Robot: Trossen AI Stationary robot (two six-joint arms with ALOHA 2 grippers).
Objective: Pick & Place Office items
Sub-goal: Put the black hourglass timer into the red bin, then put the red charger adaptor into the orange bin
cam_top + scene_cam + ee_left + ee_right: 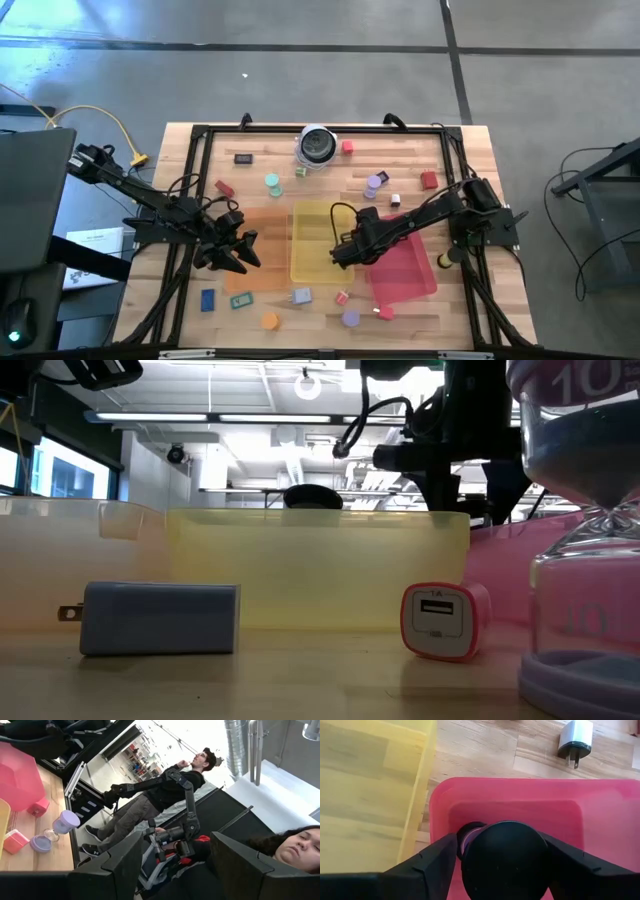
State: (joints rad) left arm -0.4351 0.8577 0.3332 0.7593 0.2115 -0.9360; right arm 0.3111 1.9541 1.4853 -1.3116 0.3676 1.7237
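Right gripper over red tray, fingers spread around black round object; grasp or release unclear. Risk: object rolls, lands outside tray. Left gripper parted, empty, above orange tray.

Wooden bench w/ black frame carried three flat trays side by side: orange tray, yellow tray, red tray. Silver-and-black round object sat at far edge. Small office items lay scattered around the trays, incl. a blue block & orange disc nr front.
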